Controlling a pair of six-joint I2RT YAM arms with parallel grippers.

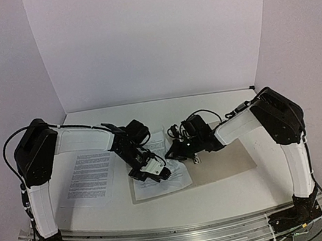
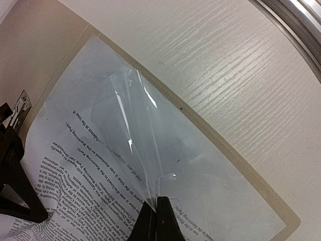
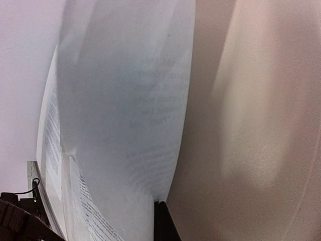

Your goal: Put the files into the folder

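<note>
The tan folder (image 1: 229, 160) lies open mid-table. One file, a printed sheet (image 1: 89, 177), lies flat on the table to its left. Another printed sheet (image 1: 167, 184) lies on the folder's left half. My left gripper (image 1: 160, 171) is shut on a clear plastic sleeve (image 2: 145, 135), pinching it up off that printed sheet (image 2: 85, 165) in the left wrist view (image 2: 155, 202). My right gripper (image 1: 173, 150) is shut on the edge of a white sheet (image 3: 125, 100), which curves upward beside the folder's bare tan surface (image 3: 251, 125); in its wrist view the gripper (image 3: 159, 203) sits low.
The folder's metal clip (image 2: 19, 108) sits at its spine near both grippers. The table's front metal rail (image 1: 180, 235) runs along the near edge. White walls (image 1: 153, 35) enclose the back and sides. Bare tabletop (image 2: 241, 65) lies beyond the folder's edge.
</note>
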